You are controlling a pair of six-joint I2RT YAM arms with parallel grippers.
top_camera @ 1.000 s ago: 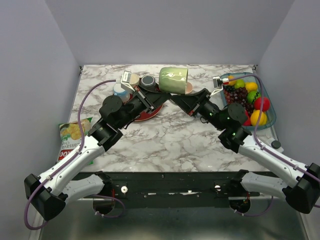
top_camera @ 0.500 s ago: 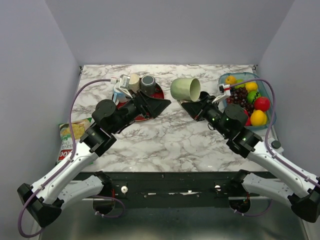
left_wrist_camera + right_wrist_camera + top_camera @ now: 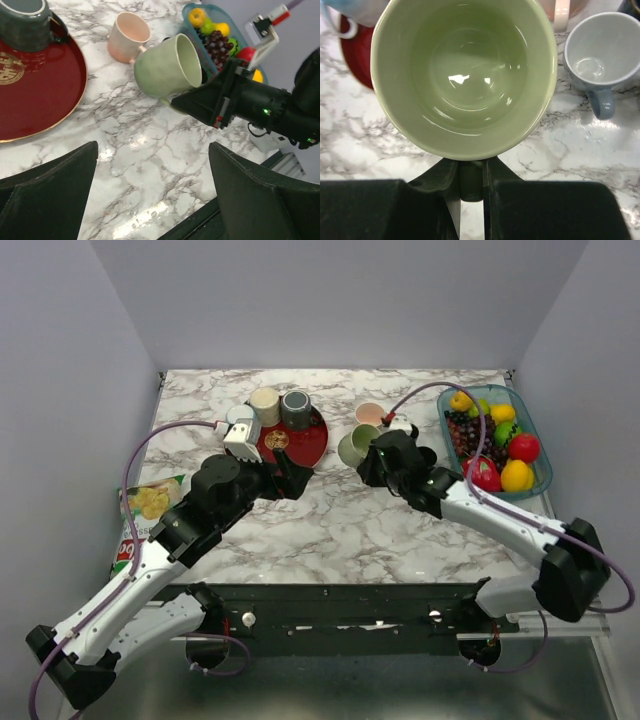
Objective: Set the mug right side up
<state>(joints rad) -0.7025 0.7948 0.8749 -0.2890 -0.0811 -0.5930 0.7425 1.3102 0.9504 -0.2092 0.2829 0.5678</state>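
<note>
- right gripper (image 3: 470, 184): the jaws are nearly closed and pinch the green mug (image 3: 465, 75) low on its side, apparently by the handle. the handle itself is hidden between the fingers.
- left gripper (image 3: 155, 200): it is spread wide and holds nothing. it sits just on the near side of the red plate (image 3: 305, 445).
- mug position: it is tilted, with the mouth facing up and toward the right arm. it is over the marble table (image 3: 340, 525), between the red plate and the pink cup (image 3: 369, 413). you cannot tell whether its base touches the table.
- step in hand: roll the right wrist until the rim is level, then lower the mug until the base sits flat. release only after that.
- grip: the pinch is narrow and the mug may swing about it, so rotate slowly.
- edges: the pink cup is just behind the mug, the white mug (image 3: 602, 50) is near it, and the plate rim is to its left.
- open room: bare marble lies toward the near edge between the arms, so set the mug down there.
- fruit tray (image 3: 533, 435): it is well apart and needs no allowance.
</note>
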